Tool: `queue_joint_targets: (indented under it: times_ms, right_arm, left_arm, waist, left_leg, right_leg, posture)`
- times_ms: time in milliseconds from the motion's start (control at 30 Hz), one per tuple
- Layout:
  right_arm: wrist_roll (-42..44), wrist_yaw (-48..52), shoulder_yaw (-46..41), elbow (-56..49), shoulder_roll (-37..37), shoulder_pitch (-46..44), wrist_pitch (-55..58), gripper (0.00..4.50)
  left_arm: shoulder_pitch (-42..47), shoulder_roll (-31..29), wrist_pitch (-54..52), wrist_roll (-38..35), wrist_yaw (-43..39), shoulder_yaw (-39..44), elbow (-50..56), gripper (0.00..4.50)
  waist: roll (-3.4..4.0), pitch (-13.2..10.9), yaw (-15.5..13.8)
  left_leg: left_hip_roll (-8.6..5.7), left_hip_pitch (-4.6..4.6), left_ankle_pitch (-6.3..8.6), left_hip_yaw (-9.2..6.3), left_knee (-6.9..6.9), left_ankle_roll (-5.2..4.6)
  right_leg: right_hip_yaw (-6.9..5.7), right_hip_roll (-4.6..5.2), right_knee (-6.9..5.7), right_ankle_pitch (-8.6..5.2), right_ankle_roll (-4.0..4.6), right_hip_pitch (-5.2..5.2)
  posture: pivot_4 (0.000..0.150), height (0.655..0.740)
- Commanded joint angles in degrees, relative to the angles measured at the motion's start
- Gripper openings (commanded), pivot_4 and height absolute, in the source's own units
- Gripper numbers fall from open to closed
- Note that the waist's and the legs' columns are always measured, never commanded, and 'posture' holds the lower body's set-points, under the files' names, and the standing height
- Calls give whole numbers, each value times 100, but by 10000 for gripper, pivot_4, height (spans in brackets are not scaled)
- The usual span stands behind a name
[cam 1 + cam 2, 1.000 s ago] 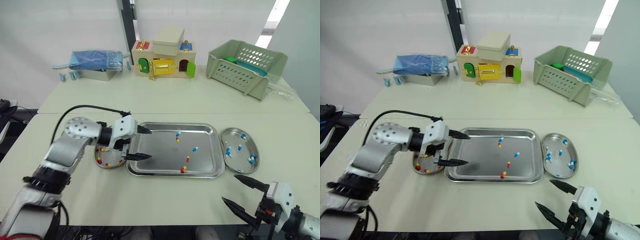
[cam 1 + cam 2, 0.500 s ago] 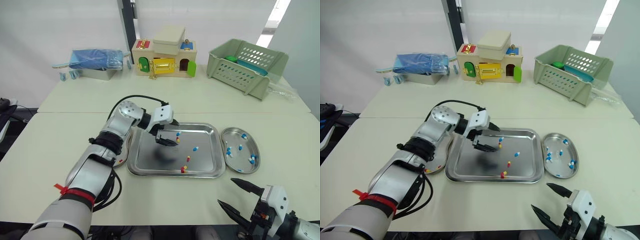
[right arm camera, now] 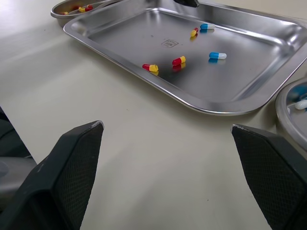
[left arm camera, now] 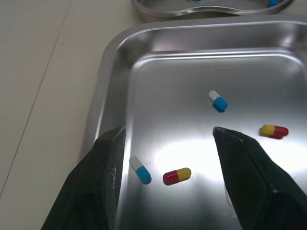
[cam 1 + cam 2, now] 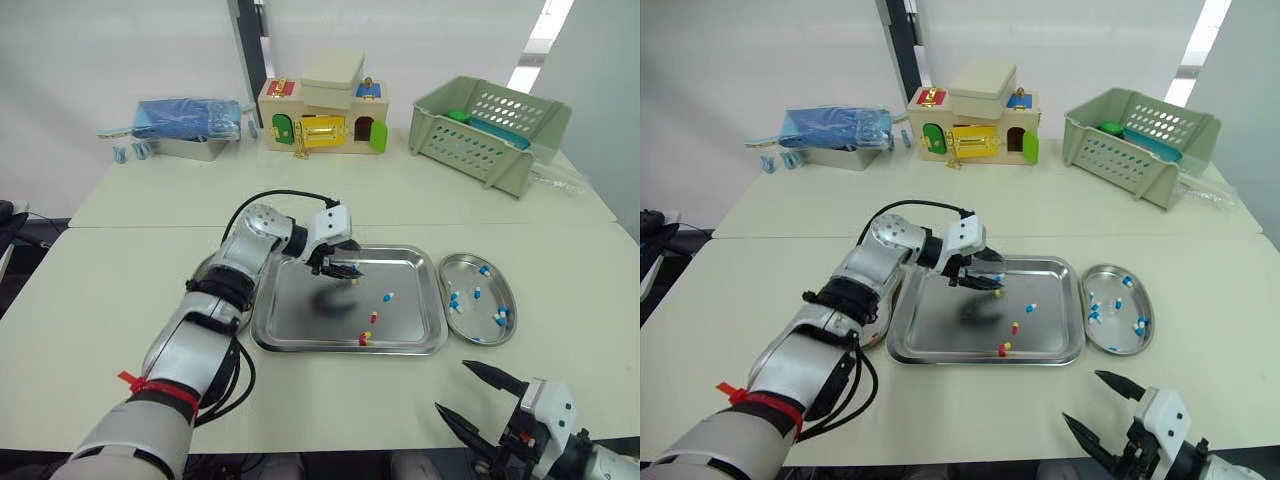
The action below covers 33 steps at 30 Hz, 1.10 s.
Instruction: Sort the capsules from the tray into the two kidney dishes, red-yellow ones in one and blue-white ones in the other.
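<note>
The steel tray lies in the middle of the near table. My left gripper hangs open low over its far side. In the left wrist view a red-yellow capsule and a blue-white capsule lie between the open fingers. Further along the tray lie another blue-white capsule and two red-yellow capsules. The right kidney dish holds several blue-white capsules. The left kidney dish holds red-yellow ones and is mostly hidden behind my left arm. My right gripper stands open near the table's front edge, holding nothing.
On the far table stand a wooden toy house, a green basket at the right and a blue bag on a metal box at the left. A seam separates the two tables.
My left gripper left the left kidney dish, swung right across the tray, and now sits lower over the capsules at its far side. The right gripper has barely moved.
</note>
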<state>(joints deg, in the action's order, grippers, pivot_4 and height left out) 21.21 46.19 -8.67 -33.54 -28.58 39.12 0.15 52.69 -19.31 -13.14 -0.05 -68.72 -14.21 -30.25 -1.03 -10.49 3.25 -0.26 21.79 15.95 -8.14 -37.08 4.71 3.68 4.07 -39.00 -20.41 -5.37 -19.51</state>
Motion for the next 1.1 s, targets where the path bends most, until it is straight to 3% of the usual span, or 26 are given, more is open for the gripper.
queue_joint_targets:
  times_ms: [33, 100, 200, 333, 600, 833, 1100]
  right_arm:
    - [-62, -21, 61, -94, 52, 104, -222, 45000]
    - [-60, -19, 95, -89, 51, 151, -246, 45000]
    - [-31, 29, 79, -66, -4, 156, -252, 45000]
    - [52, 97, -36, -15, -108, 89, -221, 45000]
    - [201, 53, -160, -366, -270, 248, 15, 45000]
    - [439, -41, -364, -935, -486, 428, 509, 45000]
    - [613, -35, -574, -1185, -607, 531, 812, 45000]
  left_arm:
    - [-529, 219, -1799, -260, 984, 393, 1998, 29546]
    - [-947, 492, -2932, -337, 1624, 494, 3094, 29546]
    - [-1288, 825, -3716, -95, 2545, 425, 3898, 29546]
    - [-1476, 1651, -4359, 228, 4080, 564, 4248, 29546]
    - [-1762, 2338, -4996, 1161, 6013, -95, 4263, 29546]
    - [-2031, 2961, -5718, 1292, 6708, -315, 4302, 29546]
    - [-2176, 3213, -6270, 1151, 6947, -276, 4372, 29546]
  waist:
    - [0, 0, -9]
    - [4, 2, -30]
    - [3, 2, -86]
    - [3, 3, -138]
    - [2, 2, -158]
    - [2, 3, -159]
    - [5, 6, -160]
  left_leg:
    - [0, 1, -2, -1, -1, 4]
    - [-1, 0, -2, -1, -3, 3]
    - [-2, 0, -2, -2, -7, 4]
    - [-4, -6, -1, -1, -11, 1]
    - [-5, -5, 0, 3, -10, 2]
    - [-7, -3, 0, 6, -9, 2]
    - [-7, -5, 0, 9, -8, 2]
  right_leg:
    - [0, 0, 0, 0, 0, 0]
    - [0, 2, -1, 0, 0, 2]
    - [-1, 3, 1, 0, 0, 9]
    - [0, 3, 0, 1, -1, 15]
    - [1, 5, 4, 1, -1, 15]
    - [2, 8, 5, 1, -1, 15]
    - [3, 8, 6, 1, -1, 15]
  posture:
    - [1500, 7400]
    - [1500, 7400]
    - [1500, 7400]
    - [1500, 7400]
    - [1500, 7400]
    - [1500, 7400]
    - [1500, 7400]
